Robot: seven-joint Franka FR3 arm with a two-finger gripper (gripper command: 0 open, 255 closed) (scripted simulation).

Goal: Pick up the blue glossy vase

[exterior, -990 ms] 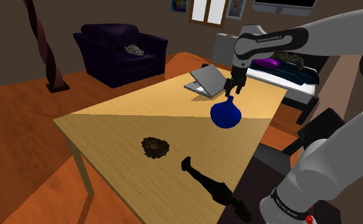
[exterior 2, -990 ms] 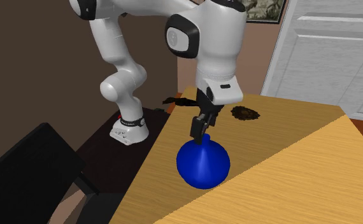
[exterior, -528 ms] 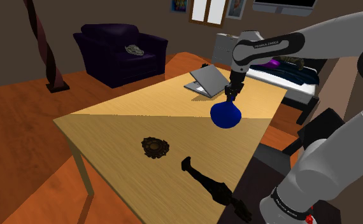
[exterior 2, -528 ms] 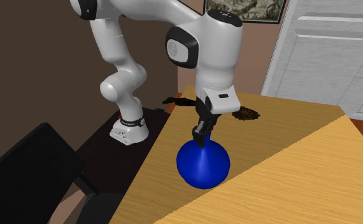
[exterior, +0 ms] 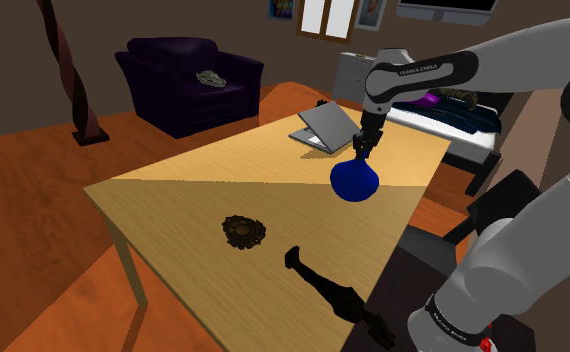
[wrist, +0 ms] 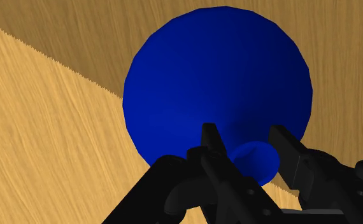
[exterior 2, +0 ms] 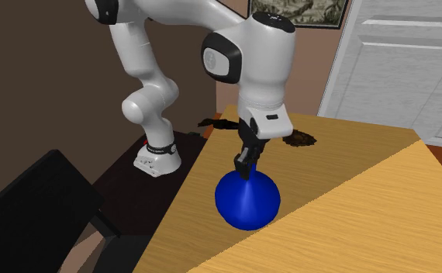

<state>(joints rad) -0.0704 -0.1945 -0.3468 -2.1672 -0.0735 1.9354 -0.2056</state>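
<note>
One step looks done, one is left: the grasp seems made, the lift is not.

Shoulder view: blue vase (exterior: 354, 180) stands upright on the wooden table (exterior: 193, 200), near the edge on the stand's side and just beside an open grey laptop (exterior: 323, 128). Its round belly rests on the tabletop, so it is not yet raised. Black gripper (exterior: 358, 150) comes down from above onto the narrow top of the vase.

Second exterior view: vase (exterior 2: 247, 198) sits close to the table's edge (exterior 2: 351, 202), base down on the wood. Gripper (exterior 2: 243, 167) is directly over it, tips at the neck, with the white wrist upright above.

Wrist view: vase body (wrist: 218, 83) lies below and ahead of the gripper (wrist: 242, 130). The small flared mouth sits between the two fingers (wrist: 211, 143). Jaws are drawn narrow, one on each side of the neck, and both appear to touch it. Judged a hold on the neck, though contact on one side is hard to confirm.

Remaining: raise the vase clear of the table. A glossy, tapering neck may slip in a narrow pinch.
</note>
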